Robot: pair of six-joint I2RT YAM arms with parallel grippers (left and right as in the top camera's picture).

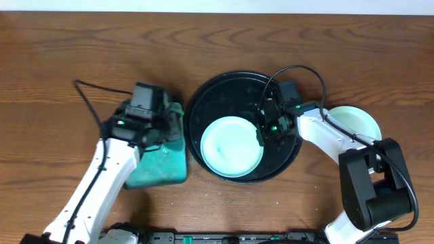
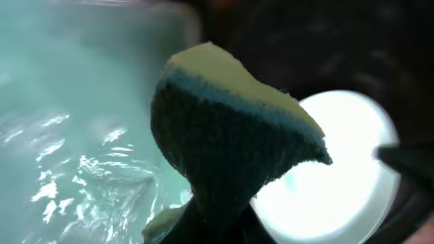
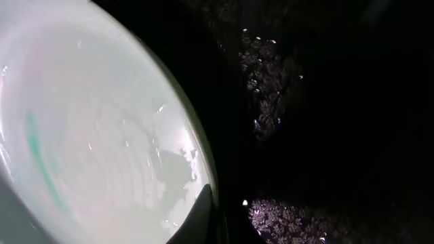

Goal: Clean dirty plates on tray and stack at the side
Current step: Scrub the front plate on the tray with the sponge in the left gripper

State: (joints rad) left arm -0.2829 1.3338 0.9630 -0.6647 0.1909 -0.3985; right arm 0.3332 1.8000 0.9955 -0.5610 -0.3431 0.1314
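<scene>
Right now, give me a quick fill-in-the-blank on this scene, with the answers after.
The left gripper holds a ____ over the teal tray.
The black tray carries ____ plate.
A second plate lies on the table to the black tray's ____.
In the right wrist view, the smear on the plate is ____.
Missing words: sponge; one; right; teal.
</scene>
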